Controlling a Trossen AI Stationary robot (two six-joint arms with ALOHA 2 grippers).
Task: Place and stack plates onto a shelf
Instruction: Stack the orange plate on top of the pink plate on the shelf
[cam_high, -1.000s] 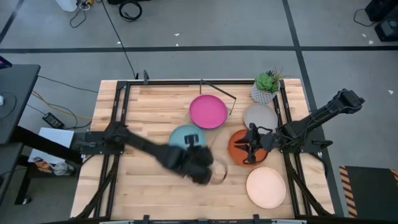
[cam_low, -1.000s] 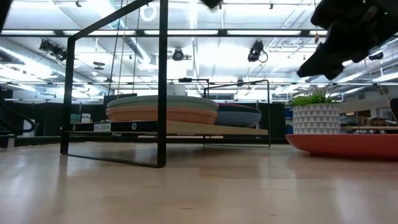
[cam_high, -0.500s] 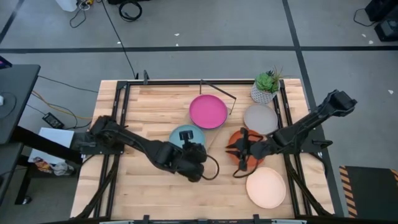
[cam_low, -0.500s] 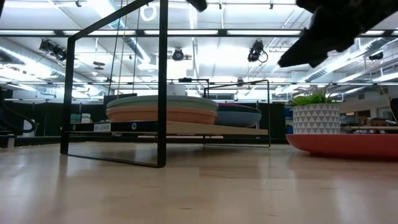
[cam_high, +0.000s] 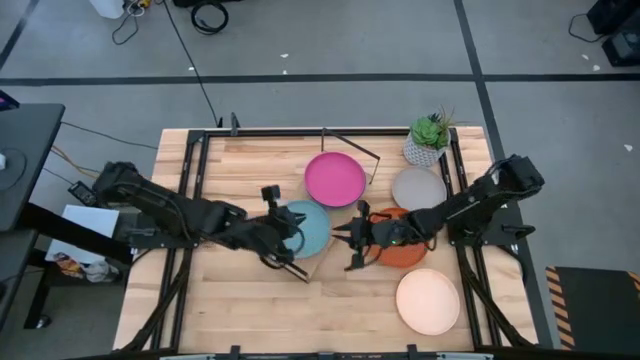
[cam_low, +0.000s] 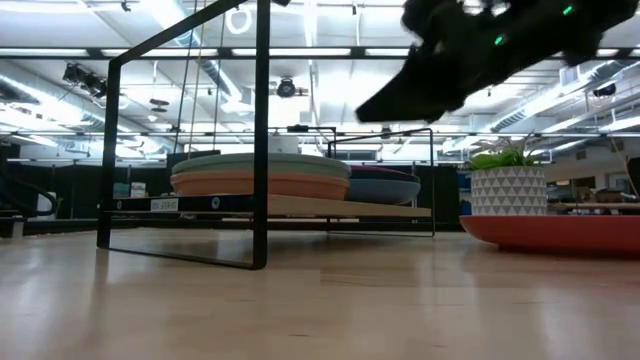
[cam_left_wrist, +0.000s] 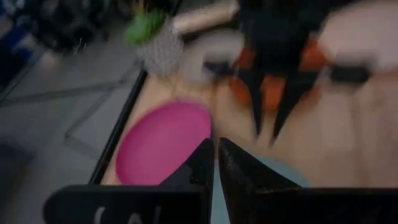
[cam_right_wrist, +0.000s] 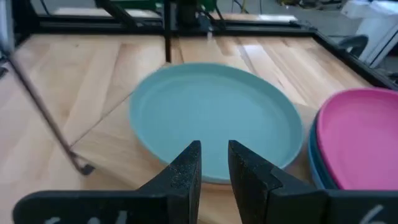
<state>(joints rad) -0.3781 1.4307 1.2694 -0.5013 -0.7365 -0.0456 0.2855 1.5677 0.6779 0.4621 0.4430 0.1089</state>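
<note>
The shelf (cam_low: 350, 208) carries two piles. A light teal plate (cam_high: 310, 225) (cam_right_wrist: 214, 118) tops a tan one (cam_low: 260, 185), and a pink plate (cam_high: 335, 180) lies on a blue one (cam_right_wrist: 311, 155). My left gripper (cam_high: 290, 243) (cam_left_wrist: 216, 162) is shut and hovers at the teal plate's left rim, pointing right. My right gripper (cam_high: 345, 248) (cam_right_wrist: 214, 165) is open a little, just right of the teal plate and facing it. It has come off the orange plate (cam_high: 405, 250), which lies flat on the table.
A grey plate (cam_high: 418, 188) and a cream plate (cam_high: 428, 300) lie flat on the table's right side. A potted plant (cam_high: 428, 140) stands at the far right corner. The shelf's black wire end frames (cam_high: 350, 150) (cam_low: 262, 130) rise beside the piles. Bare wood lies near and left.
My left gripper has drawn back from the shelf's near edge toward the table's left and slightly far. My right gripper has moved left from above the orange plate toward the light teal plate. The plates have stayed where they were.
</note>
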